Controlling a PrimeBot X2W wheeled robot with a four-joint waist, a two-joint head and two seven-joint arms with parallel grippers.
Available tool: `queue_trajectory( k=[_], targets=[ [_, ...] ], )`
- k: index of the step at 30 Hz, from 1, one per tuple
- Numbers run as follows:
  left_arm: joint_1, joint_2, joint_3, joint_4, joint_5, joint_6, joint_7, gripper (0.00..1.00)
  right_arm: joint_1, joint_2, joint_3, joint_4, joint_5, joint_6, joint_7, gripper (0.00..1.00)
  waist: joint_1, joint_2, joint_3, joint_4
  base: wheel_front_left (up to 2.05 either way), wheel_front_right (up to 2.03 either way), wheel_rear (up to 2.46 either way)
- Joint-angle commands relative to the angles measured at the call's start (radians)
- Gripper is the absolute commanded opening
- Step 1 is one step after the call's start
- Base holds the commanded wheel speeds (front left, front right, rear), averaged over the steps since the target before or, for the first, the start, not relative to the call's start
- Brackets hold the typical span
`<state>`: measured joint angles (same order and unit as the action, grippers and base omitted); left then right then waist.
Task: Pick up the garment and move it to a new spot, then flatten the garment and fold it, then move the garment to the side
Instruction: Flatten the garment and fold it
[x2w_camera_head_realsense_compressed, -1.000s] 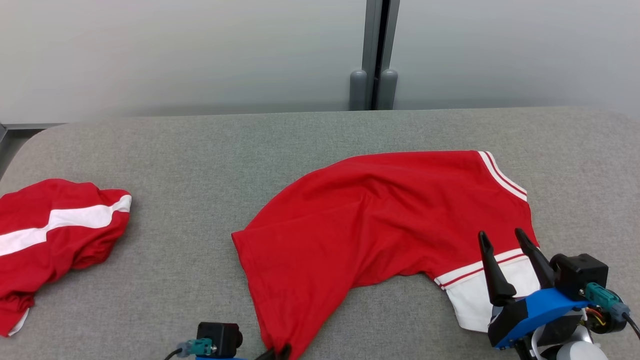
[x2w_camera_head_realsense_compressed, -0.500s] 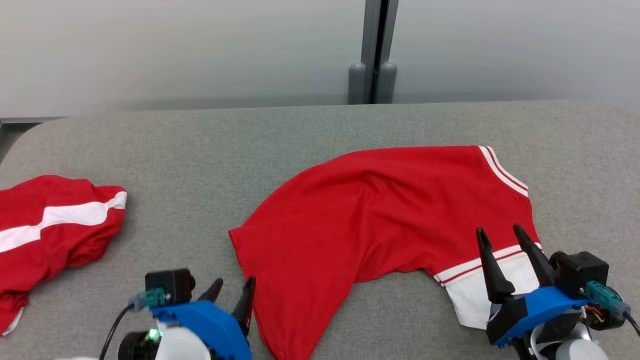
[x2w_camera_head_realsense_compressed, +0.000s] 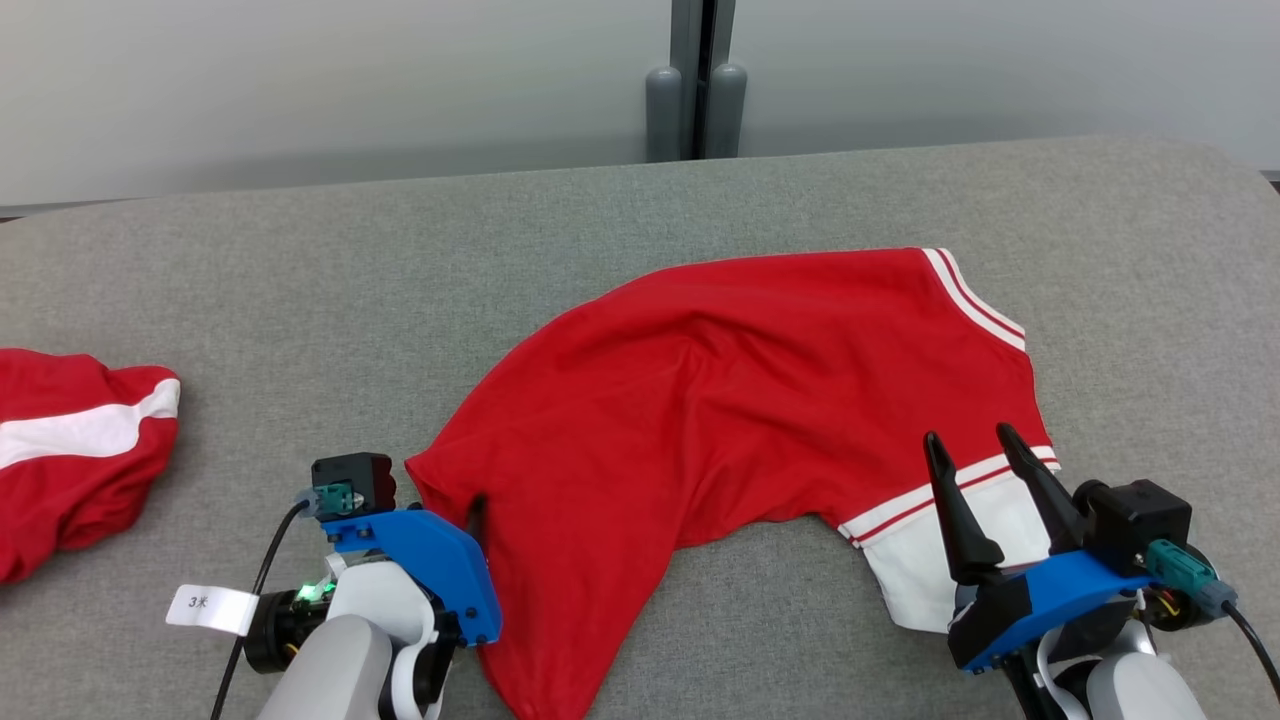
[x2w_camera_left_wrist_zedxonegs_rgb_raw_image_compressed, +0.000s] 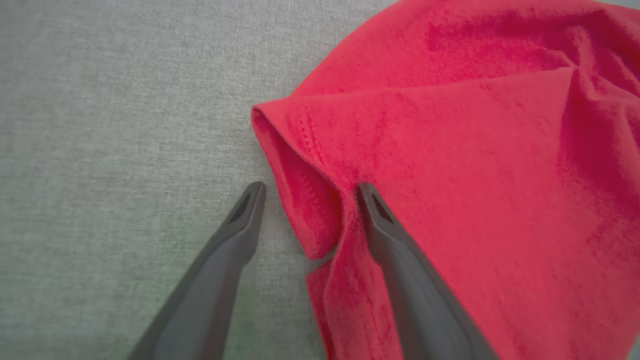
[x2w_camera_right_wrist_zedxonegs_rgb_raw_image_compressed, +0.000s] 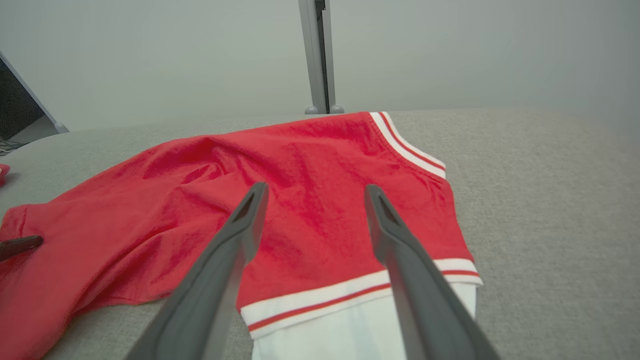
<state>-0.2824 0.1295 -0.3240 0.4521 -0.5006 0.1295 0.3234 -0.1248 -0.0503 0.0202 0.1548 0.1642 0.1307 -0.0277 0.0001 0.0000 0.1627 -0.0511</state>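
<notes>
The garment was bright red, its edges trimmed in white bands with a thin red stripe, beside a plain white panel. The second garment was red with one broad white stripe. The worktop was flecked grey. The right gripper had black fingers on a blue mount.

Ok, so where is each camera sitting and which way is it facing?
Left wrist: on the left arm, looking down along the open left gripper at a corner of the red garment on the grey table; its two fingers show.
Right wrist: on the right arm, looking low across the garment toward the wall; the open right gripper shows.
Head: above, facing forward and down; both grippers show.
Shared: every view holds the garment.
</notes>
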Motion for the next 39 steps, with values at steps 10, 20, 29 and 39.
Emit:
queue_trajectory(
  k=[10,20,29,39],
  targets=[
    [-0.128,-0.025,0.006,0.181,-0.005,-0.011,-0.083,1.00,-0.037,-0.001,0.016,0.011,0.008,0.000,-0.017,1.00,-0.0001,0.0000,0.036,-0.021,0.00,0.00,0.00],
    [-0.210,-0.017,-0.005,0.220,0.014,-0.065,-0.229,0.00,-0.051,0.000,0.019,0.004,0.010,0.000,-0.028,1.00,-0.0001,0.0000,0.065,-0.026,0.00,0.00,0.00],
    [-0.335,0.042,-0.019,0.261,0.081,-0.076,-0.365,0.00,-0.074,-0.001,0.050,0.006,0.018,0.000,-0.034,1.00,-0.0001,0.0000,0.094,-0.037,0.00,0.00,0.00],
    [-0.454,0.102,-0.033,0.362,0.122,-0.090,-0.417,0.61,-0.098,-0.001,0.075,0.025,0.024,0.000,-0.042,1.00,-0.0001,0.0000,0.113,-0.072,0.00,0.00,0.00]
  ],
)
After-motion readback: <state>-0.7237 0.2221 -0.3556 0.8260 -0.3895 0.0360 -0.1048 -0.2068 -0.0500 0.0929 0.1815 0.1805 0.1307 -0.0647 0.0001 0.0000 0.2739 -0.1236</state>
